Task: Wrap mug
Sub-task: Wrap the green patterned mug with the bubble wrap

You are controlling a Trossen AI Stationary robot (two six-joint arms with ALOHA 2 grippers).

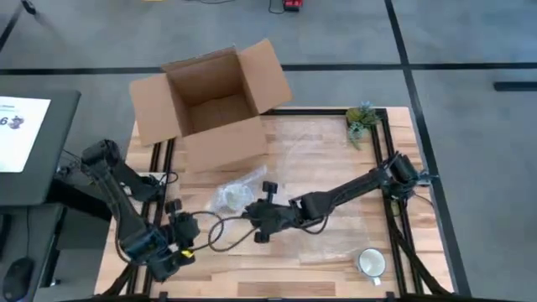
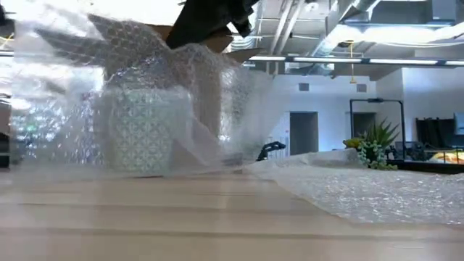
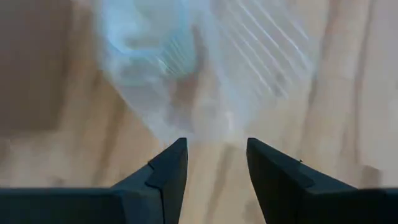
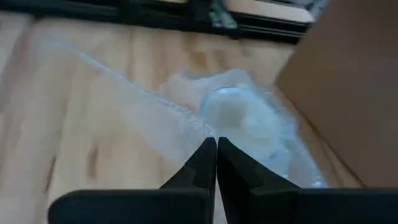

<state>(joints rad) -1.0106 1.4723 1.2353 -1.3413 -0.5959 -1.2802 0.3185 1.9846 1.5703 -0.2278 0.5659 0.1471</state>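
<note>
A mug (image 1: 231, 198) stands on the table under a clear bubble wrap sheet (image 1: 319, 168); in the low view the mug (image 2: 141, 130) shows pale and patterned through the wrap (image 2: 181, 80). My right gripper (image 1: 252, 212) is just right of the mug, shut on the wrap; it shows dark at the top of the low view (image 2: 210, 18) and in its own wrist view (image 4: 216, 149). My left gripper (image 1: 195, 225) stands open near and left of the mug, its fingers (image 3: 168, 168) short of the wrapped mug (image 3: 149, 56). My right gripper pinches the bubble wrap (image 4: 208, 134) between its two shut fingertips, beside the mug (image 4: 233, 112). The fingers come from the table's right, slanting down. The wrap is raised like a tent over the mug (image 2: 109, 43), and a ridge (image 4: 106, 65) runs away from the fingertips; the rest lies on the table.
An open cardboard box (image 1: 214, 105) stands at the far side, just behind the mug. A small green plant (image 1: 362, 122) is at the far right corner. A second white mug (image 1: 372, 262) stands near the front right edge. Bubble wrap covers the table's middle and right.
</note>
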